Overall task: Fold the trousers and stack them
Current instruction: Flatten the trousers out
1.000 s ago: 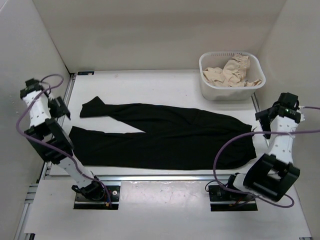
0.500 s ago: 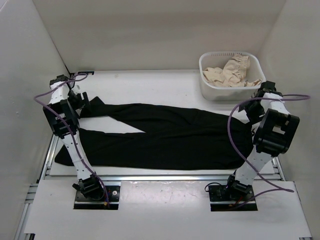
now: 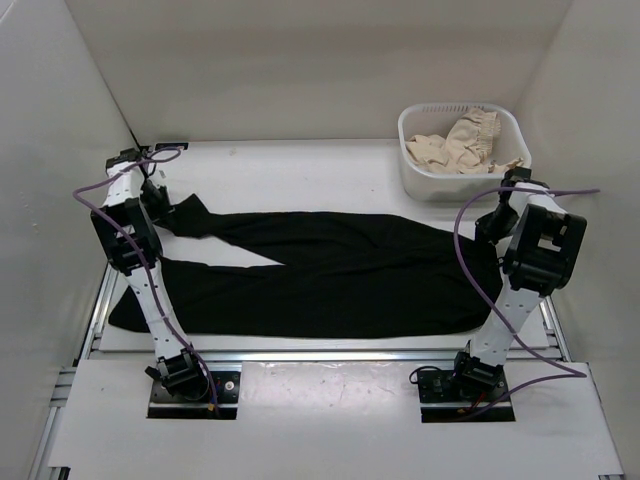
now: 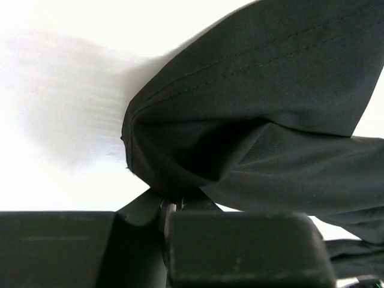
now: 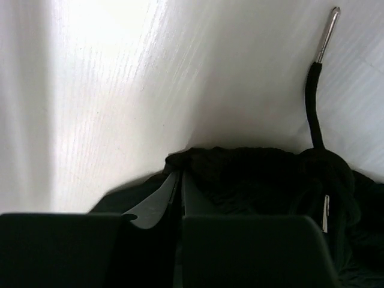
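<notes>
The black trousers (image 3: 330, 270) lie flat across the table, legs to the left and waistband to the right. My left gripper (image 3: 168, 212) is down at the far leg's cuff. In the left wrist view it (image 4: 173, 207) is shut on the bunched cuff fabric (image 4: 258, 90). My right gripper (image 3: 490, 228) sits at the waistband's far corner. In the right wrist view it (image 5: 180, 180) is shut on the edge of the gathered waistband (image 5: 258, 174), and a drawstring (image 5: 312, 102) with a metal tip trails away over the table.
A white basket (image 3: 415, 165) holding a beige ruffled cloth (image 3: 465, 140) stands at the back right, just behind the right arm. Enclosure walls rise on the left, right and back. A metal rail (image 3: 320, 355) runs along the near edge.
Both arms swung in from the sides to the trousers' far edge. Both grippers went from open to shut on the fabric, and the left cuff has bunched up.
</notes>
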Robot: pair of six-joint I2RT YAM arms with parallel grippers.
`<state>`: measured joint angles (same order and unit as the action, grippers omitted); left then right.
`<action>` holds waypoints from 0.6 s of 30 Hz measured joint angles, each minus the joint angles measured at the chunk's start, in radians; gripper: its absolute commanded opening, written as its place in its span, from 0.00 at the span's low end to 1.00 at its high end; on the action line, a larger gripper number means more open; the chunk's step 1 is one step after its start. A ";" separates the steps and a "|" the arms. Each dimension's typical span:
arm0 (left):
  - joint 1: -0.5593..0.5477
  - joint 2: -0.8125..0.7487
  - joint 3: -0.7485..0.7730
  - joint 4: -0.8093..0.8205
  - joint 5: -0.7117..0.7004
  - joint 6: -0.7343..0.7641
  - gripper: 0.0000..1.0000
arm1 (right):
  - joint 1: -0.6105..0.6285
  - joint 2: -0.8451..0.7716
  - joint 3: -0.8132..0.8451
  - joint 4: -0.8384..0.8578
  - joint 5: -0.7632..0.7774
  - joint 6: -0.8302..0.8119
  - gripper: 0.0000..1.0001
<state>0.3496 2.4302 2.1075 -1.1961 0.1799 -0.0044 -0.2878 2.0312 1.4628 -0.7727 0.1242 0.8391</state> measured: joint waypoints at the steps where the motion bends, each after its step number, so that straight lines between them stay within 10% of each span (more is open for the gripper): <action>1: 0.000 -0.003 0.002 0.000 -0.014 0.000 0.14 | 0.000 -0.004 -0.002 0.000 0.002 -0.003 0.00; 18: 0.074 -0.356 -0.051 -0.095 -0.146 0.000 0.23 | 0.021 -0.477 -0.098 0.008 0.085 -0.195 0.00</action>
<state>0.4240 2.0747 2.0560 -1.2915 0.0341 -0.0040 -0.2668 1.5543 1.3651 -0.7647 0.2092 0.6437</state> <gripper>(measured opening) 0.204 0.003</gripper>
